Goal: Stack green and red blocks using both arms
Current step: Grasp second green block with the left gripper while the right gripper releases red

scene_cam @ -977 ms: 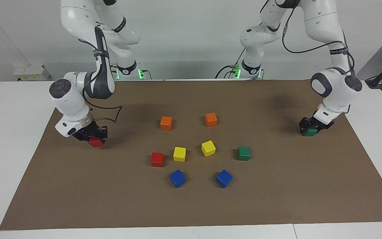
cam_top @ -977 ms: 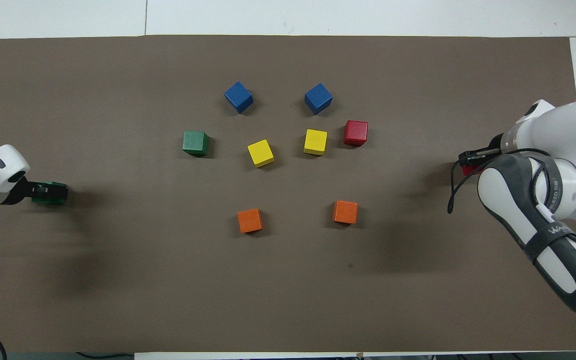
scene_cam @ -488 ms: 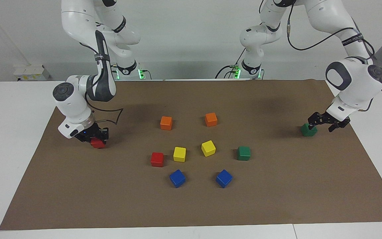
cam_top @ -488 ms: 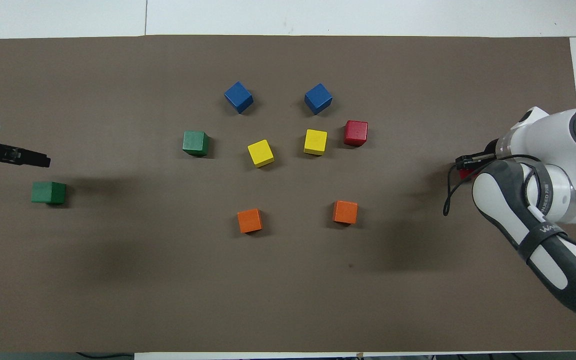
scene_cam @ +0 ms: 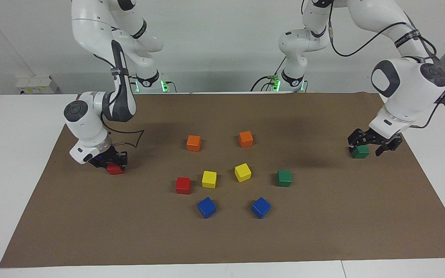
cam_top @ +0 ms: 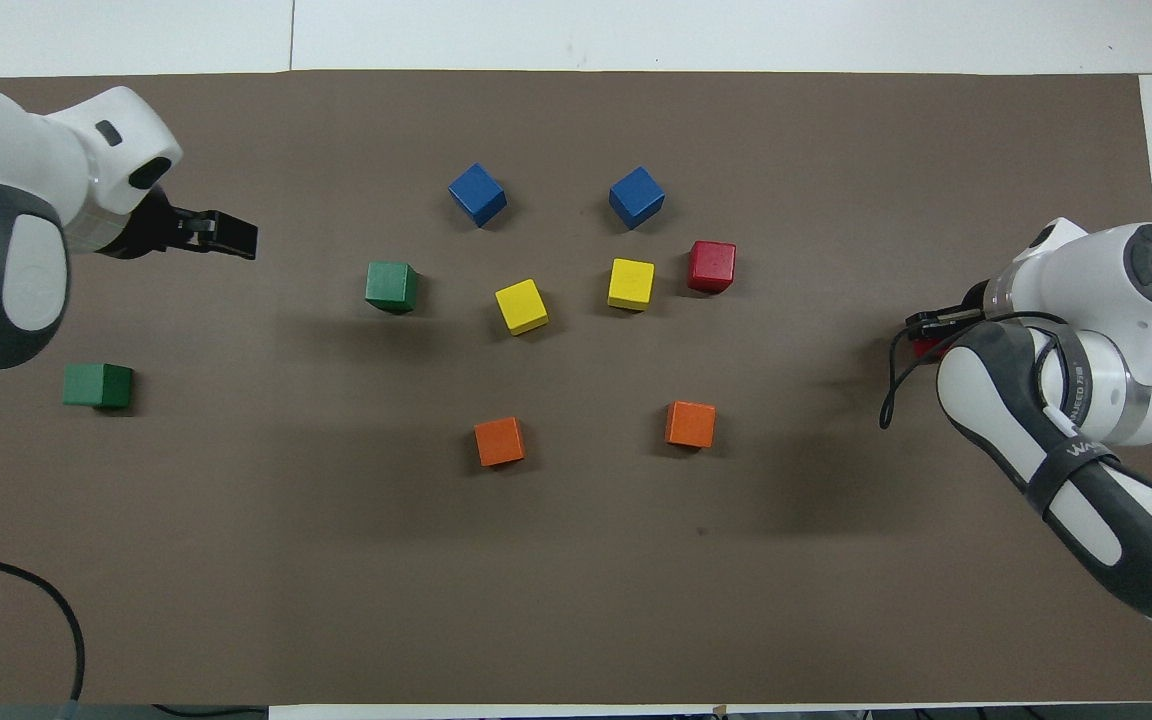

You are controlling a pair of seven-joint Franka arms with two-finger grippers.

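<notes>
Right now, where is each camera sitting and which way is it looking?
Facing view: high across the table, facing the robots; both arms show, left gripper near a green block, right gripper at a red block.
Overhead view: above the robots' end, looking steeply down; only forearms and grippers.
Both share the mat and blocks, half a turn apart.

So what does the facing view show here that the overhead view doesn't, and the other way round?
Only the facing view shows the arms' bases, the wall, and the red block clearly under the right gripper; overhead that arm hides nearly all of it. Only the overhead view shows the left gripper well apart from the green block at its end of the table. Both show the mat and eight loose cubes mid-table.
</notes>
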